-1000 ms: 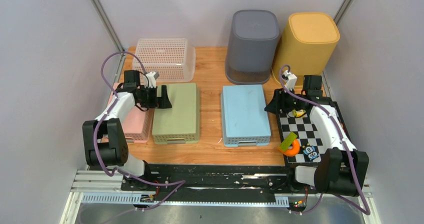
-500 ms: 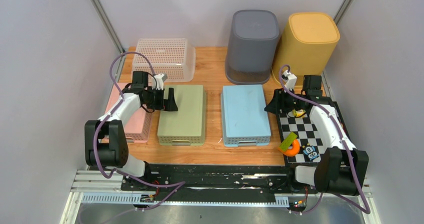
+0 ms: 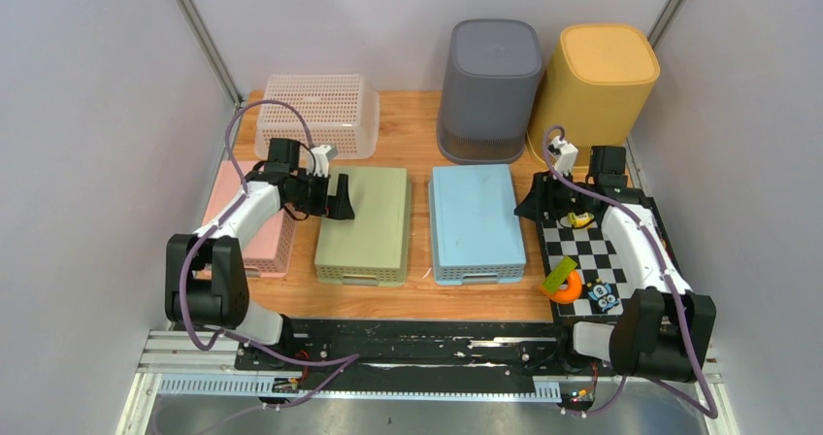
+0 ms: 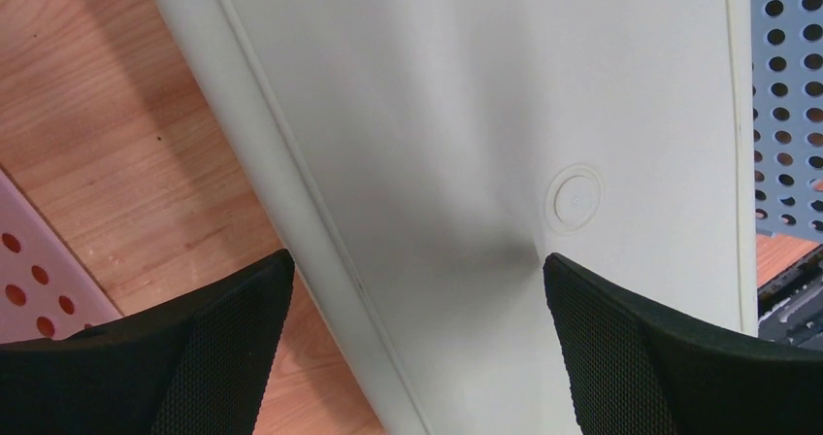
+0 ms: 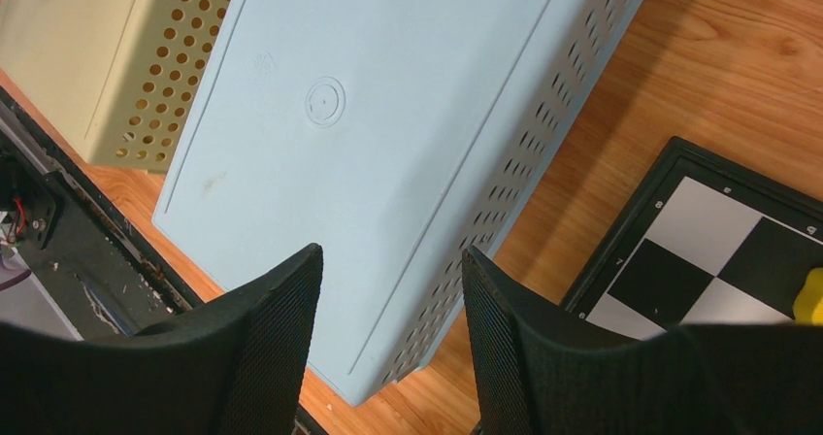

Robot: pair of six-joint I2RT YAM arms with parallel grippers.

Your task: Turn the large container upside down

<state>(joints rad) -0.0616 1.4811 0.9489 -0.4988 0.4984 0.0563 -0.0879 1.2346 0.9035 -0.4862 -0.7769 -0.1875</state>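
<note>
Count them off: four shallow perforated baskets, two tall bins, one chessboard [image 3: 582, 250], two hands. The blue basket [image 3: 476, 217] sits mid-surface [image 3: 417, 134]. The green basket [image 3: 367, 217] is just left of it, the pink basket [image 3: 262, 246] further left, and the white basket [image 3: 325, 110] is behind and to the left. The grey bin [image 3: 490, 85] stands behind the blue basket, with the yellow bin [image 3: 594, 85] behind-right.

An arm covers part of the pink basket and another covers part of the chessboard, and the small toys [image 3: 568, 282] there are hard to make out.

The green basket lies base up, its long axis running near to far, parallel to the blue basket. The left hand [image 3: 338, 200] is spread wide across its far-left edge; I can't tell if it's touching. The right hand [image 5: 388, 255] is half-parted and holds nothing, over the blue basket's right edge.
</note>
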